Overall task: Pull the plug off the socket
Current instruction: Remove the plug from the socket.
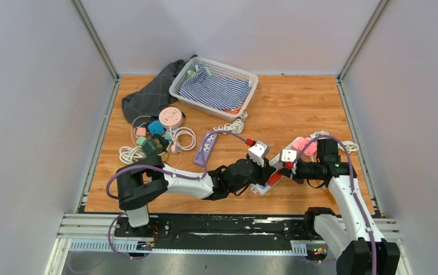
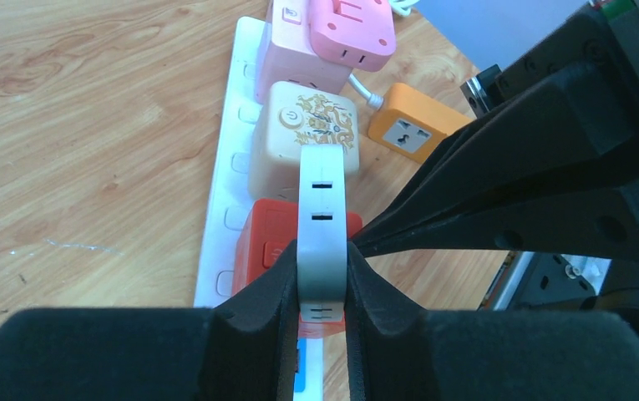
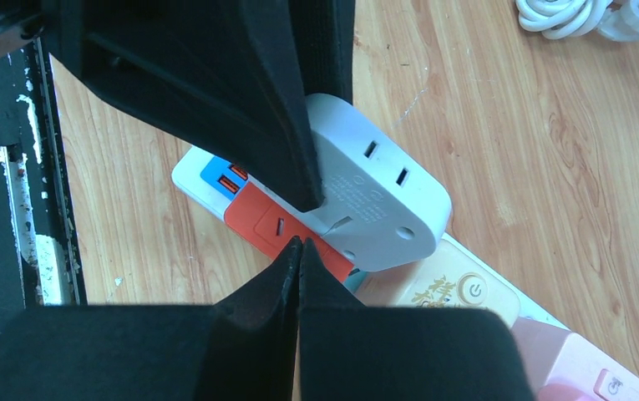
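left pincer [image 2: 322, 266] clamps the white plug [image 2: 322, 180]; right pincer [image 3: 300, 251], shut, touches the red socket block [image 3: 253, 219] beneath. next we pull straight off.

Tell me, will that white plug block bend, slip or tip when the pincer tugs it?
Probably stiff: the white plug block looks like hard moulded plastic. Its smooth sides could slip, though the left pincer clamps it on both sides. The power strip may lift with it, so the shut right pincer seemingly pins the red cube.
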Controlling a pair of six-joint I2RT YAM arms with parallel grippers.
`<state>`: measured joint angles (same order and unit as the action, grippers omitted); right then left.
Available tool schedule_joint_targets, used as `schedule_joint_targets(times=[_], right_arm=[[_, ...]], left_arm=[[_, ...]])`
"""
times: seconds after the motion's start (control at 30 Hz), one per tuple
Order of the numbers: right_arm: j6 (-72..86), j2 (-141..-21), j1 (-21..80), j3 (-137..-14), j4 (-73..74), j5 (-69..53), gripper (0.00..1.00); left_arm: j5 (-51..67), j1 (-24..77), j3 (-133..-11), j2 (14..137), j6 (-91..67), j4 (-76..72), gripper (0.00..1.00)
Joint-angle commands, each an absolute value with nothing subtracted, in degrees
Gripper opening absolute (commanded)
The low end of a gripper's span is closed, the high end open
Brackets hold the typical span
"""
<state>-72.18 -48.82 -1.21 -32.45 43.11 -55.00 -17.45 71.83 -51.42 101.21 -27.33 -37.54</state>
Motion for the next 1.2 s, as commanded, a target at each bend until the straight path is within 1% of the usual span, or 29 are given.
schedule_joint_targets(times=[0.0, 0.1, 0.23, 0.27, 0.37, 0.5, 0.57, 0.63, 0.73, 0.77, 0.87, 1.03, 1.1, 1.17], right_arm=[[-72.2, -50.4, -0.3, -30.9, 45.4, -49.6, 0.00], [-72.2, -50.8, -0.2, -30.9, 45.4, -49.5, 0.00], [-72.1, -51.1, -0.2, -30.9, 45.4, -49.2, 0.00], [-72.1, -51.1, -0.3, -30.9, 45.4, -49.2, 0.00], [-72.1, -51.0, -0.3, -30.8, 45.4, -49.2, 0.00], [-72.1, -51.2, -0.2, -30.9, 45.4, -49.2, 0.00], [-72.1, -51.3, -0.2, -30.9, 45.4, -49.0, 0.00], [-72.1, -51.3, -0.2, -30.9, 45.4, -49.0, 0.00], [-72.1, -51.3, -0.3, -30.9, 45.4, -49.0, 0.00], [-72.1, -51.3, -0.3, -30.8, 45.4, -48.9, 0.00], [-72.1, -51.2, -0.3, -30.9, 45.5, -49.0, 0.00], [-72.1, -51.4, -0.3, -30.9, 45.4, -49.0, 0.00], [-72.2, -51.6, -0.2, -30.9, 45.4, -48.8, 0.00], [-72.2, -51.8, -0.2, -30.8, 45.3, -48.6, 0.00]], left_arm=[[-26.3, 73.6, -50.8, 101.3, -21.6, -35.8, 0.00], [-26.5, 73.8, -50.9, 101.8, -21.8, -35.6, 0.00], [-20.3, 72.4, -51.3, 102.0, -27.2, -35.7, 0.00], [-20.3, 72.3, -51.2, 101.9, -28.0, -35.7, 0.00], [-23.7, 72.7, -51.4, 101.3, -26.7, -34.4, 0.00], [-31.9, 75.2, -52.3, 102.0, -18.9, -33.1, 0.00], [-32.2, 75.5, -52.4, 102.5, -17.6, -33.0, 0.00], [-28.0, 74.7, -52.6, 102.5, -19.1, -33.2, 0.00], [-16.7, 72.3, -53.1, 102.8, -24.7, -33.2, 0.00], [-15.6, 72.0, -53.3, 102.9, -26.1, -33.2, 0.00], [-18.0, 72.2, -53.3, 102.8, -25.8, -32.5, 0.00], [-28.8, 73.9, -53.4, 102.2, -21.7, -28.5, 0.00], [-28.5, 73.9, -53.9, 102.0, -22.4, -26.9, 0.00], [-25.6, 73.3, -54.1, 102.1, -24.1, -26.9, 0.00]])
